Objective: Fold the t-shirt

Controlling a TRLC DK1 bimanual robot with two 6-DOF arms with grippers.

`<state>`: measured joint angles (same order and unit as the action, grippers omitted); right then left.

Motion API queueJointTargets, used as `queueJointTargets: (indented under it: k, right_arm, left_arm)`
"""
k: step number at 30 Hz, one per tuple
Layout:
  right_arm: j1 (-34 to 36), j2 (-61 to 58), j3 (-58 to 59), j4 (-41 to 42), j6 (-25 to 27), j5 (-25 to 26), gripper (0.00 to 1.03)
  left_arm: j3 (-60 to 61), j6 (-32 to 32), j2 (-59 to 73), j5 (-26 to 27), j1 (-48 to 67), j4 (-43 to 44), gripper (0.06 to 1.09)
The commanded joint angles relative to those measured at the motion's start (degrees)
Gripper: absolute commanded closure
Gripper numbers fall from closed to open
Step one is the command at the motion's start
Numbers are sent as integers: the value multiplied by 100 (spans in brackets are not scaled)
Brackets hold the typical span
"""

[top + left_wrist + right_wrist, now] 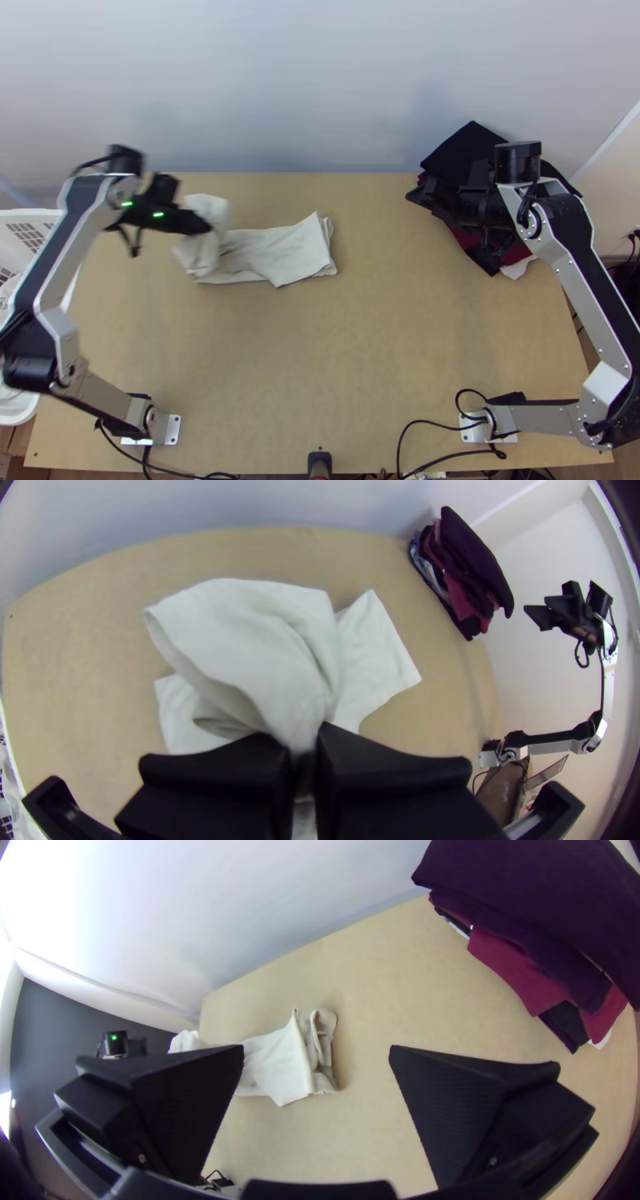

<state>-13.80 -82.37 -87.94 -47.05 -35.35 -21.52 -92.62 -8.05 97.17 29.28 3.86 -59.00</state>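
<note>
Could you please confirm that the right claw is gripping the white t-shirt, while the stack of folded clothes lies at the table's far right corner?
Not quite: the left claw is gripping the white t-shirt, as the left wrist view shows. The stack of folded clothes does lie at the table's far right corner.

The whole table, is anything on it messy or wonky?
A little: in the far right corner, the stack of dark and maroon folded clothes is uneven, with a white cloth corner poking out. The off-white fabric t-shirt is bunched at one end, but the left gripper holds it there, probably for folding.
</note>
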Motion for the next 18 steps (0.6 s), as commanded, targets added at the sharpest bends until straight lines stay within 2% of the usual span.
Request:
queueJointTargets:
  k: [1, 6, 9, 18]
  right_arm:
    - [27, 195, 119, 47, -7, -37, 4]
    - [27, 256, 172, 47, -15, -37, 4]
    - [27, 291, 234, 47, -7, -37, 4]
    - [9, 318, 506, 99, -7, -37, 4]
  left_arm:
    - [-397, 586, 523, -106, 440, 117, 105]
    - [-951, 1016, 1173, -238, 845, 179, 105]
    - [-1223, 1139, 1472, -396, 1020, 179, 105]
    - [-1874, 1412, 2017, -432, 1478, 170, 105]
